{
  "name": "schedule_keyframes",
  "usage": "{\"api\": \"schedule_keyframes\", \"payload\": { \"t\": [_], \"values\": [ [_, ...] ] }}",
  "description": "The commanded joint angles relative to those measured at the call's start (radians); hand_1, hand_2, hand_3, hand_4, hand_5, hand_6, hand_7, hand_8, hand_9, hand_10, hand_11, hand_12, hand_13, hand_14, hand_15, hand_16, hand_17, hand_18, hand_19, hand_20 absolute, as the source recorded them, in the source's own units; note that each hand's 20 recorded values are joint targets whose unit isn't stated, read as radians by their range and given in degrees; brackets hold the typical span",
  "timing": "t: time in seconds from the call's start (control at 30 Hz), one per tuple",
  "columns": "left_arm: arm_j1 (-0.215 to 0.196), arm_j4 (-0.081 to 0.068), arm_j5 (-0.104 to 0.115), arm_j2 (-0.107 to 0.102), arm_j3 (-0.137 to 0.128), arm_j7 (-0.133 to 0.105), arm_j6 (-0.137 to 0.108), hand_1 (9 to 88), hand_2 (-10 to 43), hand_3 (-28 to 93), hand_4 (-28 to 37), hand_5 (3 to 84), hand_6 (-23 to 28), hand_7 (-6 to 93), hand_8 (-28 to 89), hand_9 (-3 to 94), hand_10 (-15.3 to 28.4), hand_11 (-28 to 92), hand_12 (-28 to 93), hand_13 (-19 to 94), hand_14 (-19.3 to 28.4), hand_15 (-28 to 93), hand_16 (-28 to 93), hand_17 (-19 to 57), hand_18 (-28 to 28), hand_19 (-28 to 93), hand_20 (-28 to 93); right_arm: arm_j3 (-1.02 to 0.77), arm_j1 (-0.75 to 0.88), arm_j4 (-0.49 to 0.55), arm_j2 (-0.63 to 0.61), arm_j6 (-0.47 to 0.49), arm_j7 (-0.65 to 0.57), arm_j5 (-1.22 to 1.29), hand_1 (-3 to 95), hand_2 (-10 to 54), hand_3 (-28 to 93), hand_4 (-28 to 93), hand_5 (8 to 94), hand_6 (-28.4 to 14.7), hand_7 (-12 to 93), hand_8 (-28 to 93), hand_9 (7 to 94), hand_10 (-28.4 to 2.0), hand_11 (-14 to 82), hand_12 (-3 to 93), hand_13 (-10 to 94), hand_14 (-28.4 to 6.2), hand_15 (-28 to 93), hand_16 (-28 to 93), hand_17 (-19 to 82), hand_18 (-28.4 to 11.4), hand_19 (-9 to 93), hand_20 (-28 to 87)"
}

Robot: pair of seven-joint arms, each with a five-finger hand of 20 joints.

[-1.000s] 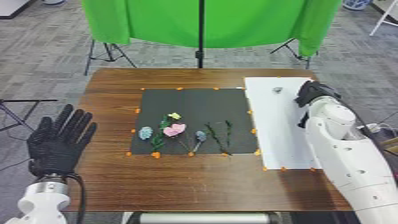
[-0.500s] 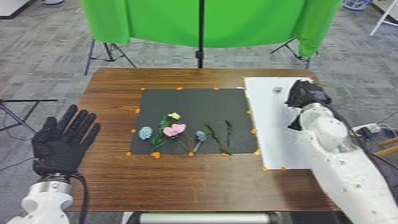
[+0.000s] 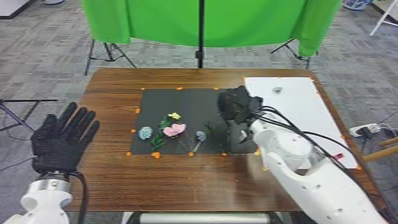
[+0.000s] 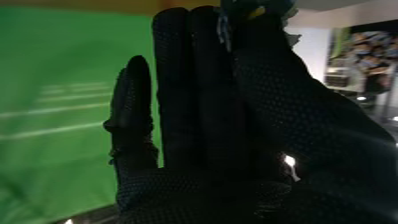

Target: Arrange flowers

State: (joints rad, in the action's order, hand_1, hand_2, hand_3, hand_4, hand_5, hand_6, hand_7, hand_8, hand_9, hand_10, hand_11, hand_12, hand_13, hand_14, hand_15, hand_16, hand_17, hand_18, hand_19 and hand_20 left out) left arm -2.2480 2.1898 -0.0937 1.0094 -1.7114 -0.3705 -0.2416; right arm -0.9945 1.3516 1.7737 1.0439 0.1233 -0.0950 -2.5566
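1. Beyond the brown wooden table (image 3: 178, 187), a green cloth (image 3: 258, 25) hangs behind a black upright pole (image 3: 201, 32).
2. Past the table's far left corner, black stand legs (image 3: 108, 54) rest on grey carpet (image 3: 44, 60).
3. Left of the table, a dark stand (image 3: 12, 119).
4. Beyond the table's far right, a blue-and-white ceramic vessel (image 3: 356, 4).
5. Right of the table, white plugs with cables (image 3: 362, 131).

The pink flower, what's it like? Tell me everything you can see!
The pink flower lies on the dark mat. Its head is wide and a bit heart-shaped, and a thin stem runs from it toward the near edge. A small yellow flower lies just beyond it, and a grey-blue one to its right. Neither hand touches it. I can't tell whether it's real or pretend.
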Motion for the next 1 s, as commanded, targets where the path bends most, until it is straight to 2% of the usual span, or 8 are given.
{"api": "schedule_keyframes", "payload": {
  "t": [0.03,0.27,0.4,0.47,0.57,0.77,0.9,1.0],
  "values": [
    [0.04,-0.015,0.006,0.005,0.025,0.008,-0.014,29.2,9.2,80,-28.3,44.3,8.1,10.3,-9,38.9,13.8,17,10,33,12.8,20,-2,-4.8,13.3,33,14,-0.011,0.017,-0.026,0.036,0.037,-0.033,-0.036,60.5,-9.5,68,-28,79.1,1.9,27,1,83.3,-9.5,4.5,33.1,68,-5.7,21,40,27,-18.3,74,39],
    [0.044,-0.014,0.01,0.005,0.03,0.009,-0.009,29.3,9.3,80,-28.3,44.4,8.1,10.4,-9,39.2,13.8,18,10,33,12.8,22,-2,-4.8,13.2,33,14,-0.019,0.036,-0.004,0.039,0.111,-0.034,-0.043,60.5,-9.5,69,-28,77.1,2.0,25,0,79.0,-9.7,5.8,29.0,66,-6.3,22,39,27,-18.6,74,39],
    [0.03,-0.009,0.012,0.006,0.023,0.006,-0.01,29.1,9.0,79,-28.3,44.4,8.1,10.3,-9,39.1,13.8,18,10,33,12.8,22,-2,-4.8,13.3,33,14,-0.027,0.05,0.017,0.039,0.13,-0.036,-0.038,58.5,-9.5,70,-28,72.2,1.8,21,-2,72.8,-10.9,12.4,20.4,64,-7.2,25,35,26,-18.9,74,39],
    [0.022,-0.007,0.012,0.006,0.019,0.005,-0.008,29.0,8.9,79,-28.3,44.4,8.1,10.3,-9,39.1,13.9,18,10,33,12.8,22,-2,-4.8,13.3,33,14,-0.03,0.052,0.026,0.04,0.136,-0.038,-0.031,54.5,-9.5,76,-28,69.5,1.5,19,-4,69.9,-11.5,14.0,16.7,62,-8.0,27,32,26,-19.2,74,39],
    [0.023,-0.009,0.008,0.006,0.017,0.007,-0.004,28.9,8.9,79,-28.3,44.3,8.0,10.3,-9,39.1,13.9,18,10,33,12.9,22,-2,-4.8,13.3,33,14,-0.042,0.054,0.044,0.043,0.152,-0.045,-0.005,50.6,-9.5,80,-28,66.5,1.2,18,-12,67.8,-12.1,13.7,16.0,61,-9.0,31,25,25,-19.4,74,38],
    [0.033,-0.013,0.009,0.008,0.028,0.014,-0.001,28.7,9.0,79,-28.3,44.3,8.1,10.3,-9,39.0,14.0,17,10,33,12.9,22,-2,-4.8,13.3,33,14,-0.075,0.069,0.086,0.038,0.16,-0.099,0.053,46.2,-9.5,81,-28,63.0,-0.1,16,-13,62.9,-13.2,11.2,14.8,59,-10.3,33,22,24,-20.0,75,39],
    [0.036,-0.013,0.007,0.01,0.029,0.016,0.001,28.6,9.0,79,-28.3,44.2,8.1,10.1,-9,39.0,14.0,17,10,33,12.9,21,-2,-4.8,13.2,33,14,-0.119,0.077,0.104,0.019,0.117,-0.132,0.078,43.6,-9.5,81,-28,61.8,-0.9,15,-12,61.7,-13.3,11.2,14.7,57,-11.2,34,22,24,-20.3,76,40],
    [0.033,-0.012,0.007,0.011,0.027,0.011,0.0,28.5,8.9,79,-28.3,44.2,8.1,10.1,-9,39.0,13.9,17,10,33,12.9,22,-2,-4.8,13.2,33,14,-0.147,0.038,0.043,0.015,0.024,-0.177,0.053,41.7,-9.5,80,-28,61.3,-1.2,15,-12,60.8,-13.6,11.0,14.6,56,-11.7,34,21,24,-20.4,76,40]
  ]
}}
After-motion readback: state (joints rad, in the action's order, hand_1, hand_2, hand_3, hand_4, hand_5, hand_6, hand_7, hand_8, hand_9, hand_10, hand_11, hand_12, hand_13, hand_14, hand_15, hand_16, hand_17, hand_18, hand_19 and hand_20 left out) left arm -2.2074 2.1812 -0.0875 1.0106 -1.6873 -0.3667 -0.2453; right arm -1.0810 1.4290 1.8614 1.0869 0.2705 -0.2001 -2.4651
